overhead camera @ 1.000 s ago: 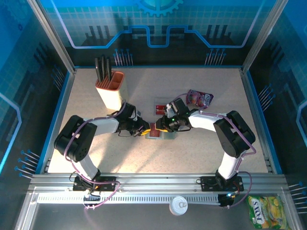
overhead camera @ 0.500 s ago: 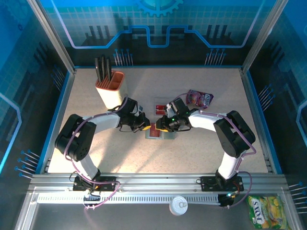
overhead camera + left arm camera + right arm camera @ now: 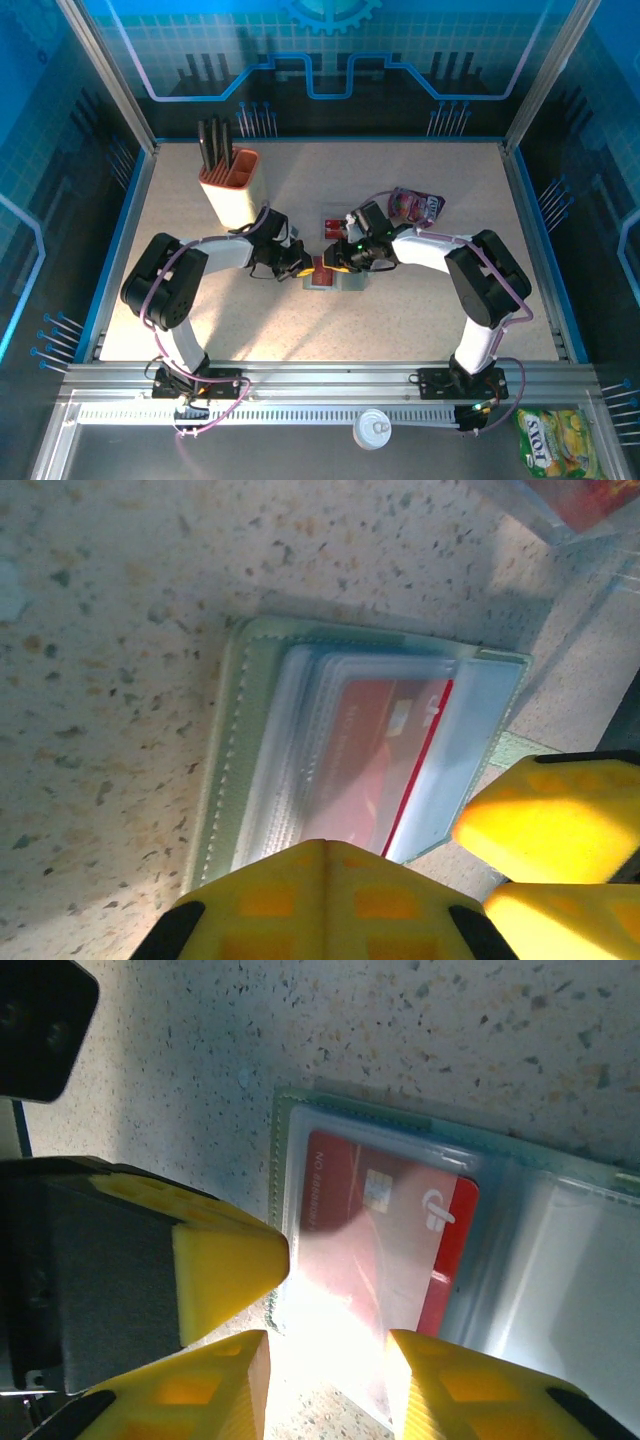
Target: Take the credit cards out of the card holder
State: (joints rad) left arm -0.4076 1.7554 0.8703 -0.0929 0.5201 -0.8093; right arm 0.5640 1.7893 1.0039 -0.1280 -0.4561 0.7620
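Observation:
The card holder (image 3: 326,280) lies open at the table's middle, grey-green with clear sleeves (image 3: 232,780) (image 3: 575,1260). A red credit card (image 3: 375,755) (image 3: 385,1225) sits inside a sleeve. Another red card (image 3: 333,222) lies in a clear plastic box just behind. My left gripper (image 3: 302,268) (image 3: 328,846) is shut, its tips meeting at the holder's left edge; whether they pinch anything is hidden. One of its fingers (image 3: 225,1265) touches the stitched edge. My right gripper (image 3: 338,262) (image 3: 328,1348) is open, jaws apart astride the sleeve's near edge; its fingers (image 3: 545,825) stand over the holder.
An orange-and-cream knife block with black-handled knives (image 3: 228,190) stands at the back left. A pink snack pouch (image 3: 415,205) lies at the back right, close to the right arm. Blue walls ring the table (image 3: 300,330).
My left gripper has closed and edged right to the holder's left edge. The right gripper and the holder have stayed put.

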